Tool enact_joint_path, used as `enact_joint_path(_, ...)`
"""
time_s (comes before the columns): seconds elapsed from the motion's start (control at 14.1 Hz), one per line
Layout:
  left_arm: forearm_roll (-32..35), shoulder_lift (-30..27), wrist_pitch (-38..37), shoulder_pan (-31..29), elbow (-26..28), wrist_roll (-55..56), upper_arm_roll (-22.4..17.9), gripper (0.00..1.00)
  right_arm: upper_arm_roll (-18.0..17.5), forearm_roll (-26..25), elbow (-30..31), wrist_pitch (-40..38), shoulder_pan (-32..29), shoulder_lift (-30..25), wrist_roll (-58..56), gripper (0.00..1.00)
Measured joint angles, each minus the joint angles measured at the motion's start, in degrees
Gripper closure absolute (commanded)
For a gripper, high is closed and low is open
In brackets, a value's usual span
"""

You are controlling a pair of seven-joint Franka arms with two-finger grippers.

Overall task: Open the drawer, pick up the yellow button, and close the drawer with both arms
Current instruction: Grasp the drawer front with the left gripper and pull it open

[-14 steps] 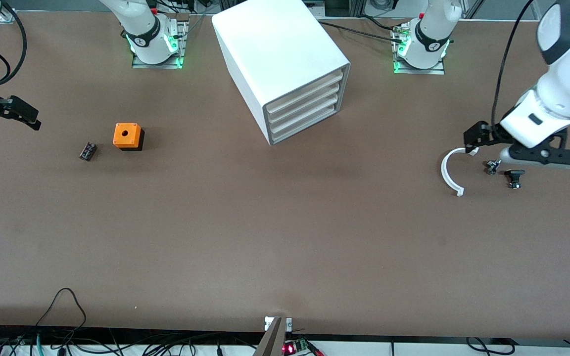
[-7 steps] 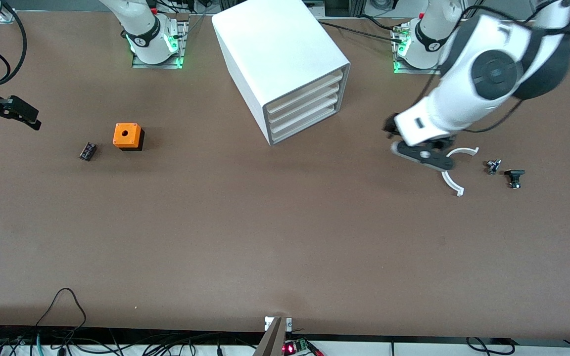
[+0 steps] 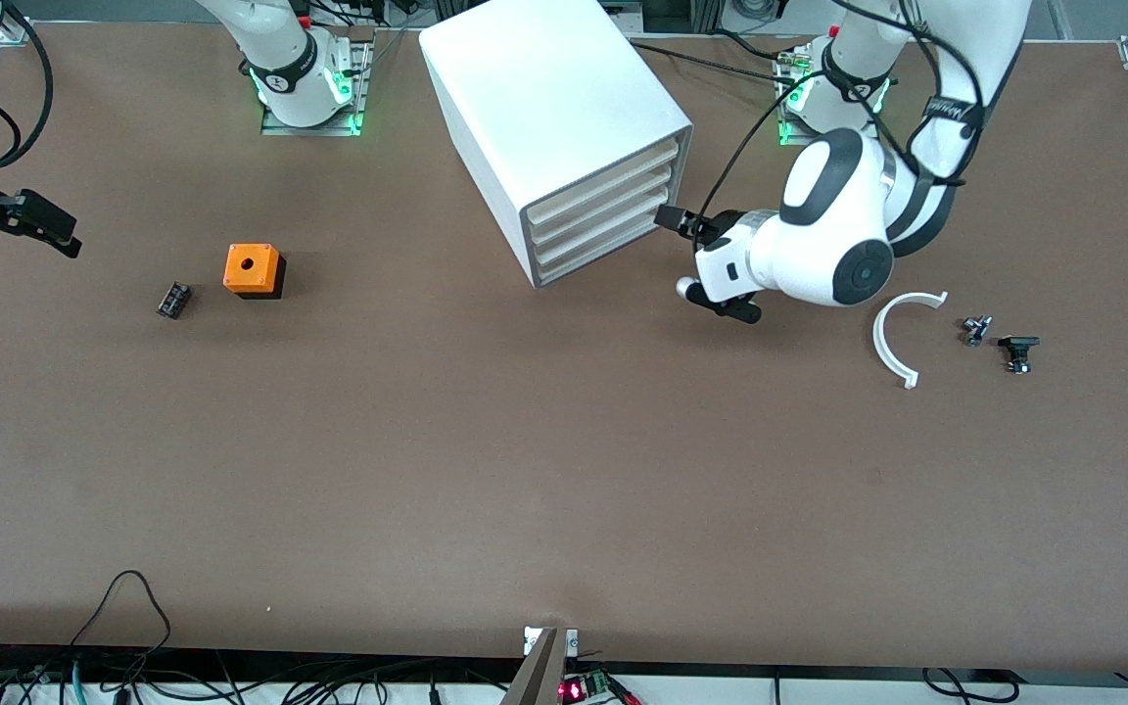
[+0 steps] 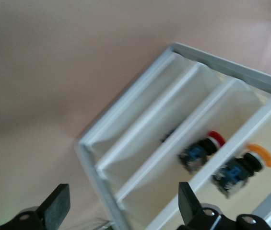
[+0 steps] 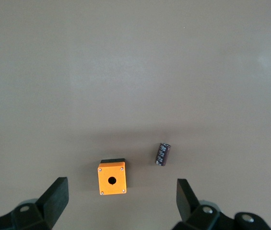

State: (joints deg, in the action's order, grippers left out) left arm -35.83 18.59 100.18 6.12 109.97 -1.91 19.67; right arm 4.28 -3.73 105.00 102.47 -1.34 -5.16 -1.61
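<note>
The white cabinet (image 3: 554,117) stands at the middle of the table near the bases, its four drawers (image 3: 603,217) all shut. My left gripper (image 3: 674,219) is open just in front of the drawer fronts, at the corner toward the left arm's end. In the left wrist view (image 4: 123,211) the fingers (image 4: 58,206) are wide apart before the fronts. The button (image 4: 257,155), orange cap on a dark body, shows through one front, a red-capped one (image 4: 207,146) beside it. My right gripper (image 3: 35,227) waits open over the right arm's end and shows empty in its wrist view (image 5: 121,203).
An orange cube with a round hole (image 3: 253,269) and a small black part (image 3: 173,300) lie toward the right arm's end; both show in the right wrist view, the cube (image 5: 111,178) and the part (image 5: 162,154). A white curved piece (image 3: 892,338) and two small black parts (image 3: 1017,352) lie toward the left arm's end.
My left arm has swung from over the small parts at its end of the table to the cabinet's front. The right arm has not moved.
</note>
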Motion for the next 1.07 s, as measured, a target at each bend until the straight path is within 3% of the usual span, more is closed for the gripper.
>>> enact_joint_path(0.28,-7.5,0.8,-0.3,-0.3,3.3,-2.3,1.3,0.04,0.0,0.0,0.0,0.0,0.0,0.0,0.0,0.00)
enact_joint_path(0.5,-10.9,0.8,-0.3,-0.3,5.6,-2.4,3.9,0.13,0.0,0.0,0.0,0.0,0.0,0.0,0.0,0.00)
enact_joint_path(0.57,-11.4,0.8,-0.3,-0.3,6.4,-2.7,4.2,0.22,0.0,0.0,0.0,0.0,0.0,0.0,0.0,0.00)
enact_joint_path(0.71,-11.7,0.7,-0.3,-0.3,7.7,-3.2,4.5,0.87,0.0,0.0,0.0,0.0,0.0,0.0,0.0,0.00)
enact_joint_path(0.78,-11.8,0.7,-0.3,-0.3,8.0,-3.5,4.6,1.00,0.0,0.0,0.0,0.0,0.0,0.0,0.0,0.00)
enact_joint_path(1.07,-13.2,0.1,-0.6,-0.7,8.0,-4.4,5.1,1.00,0.0,0.0,0.0,0.0,0.0,0.0,0.0,0.00)
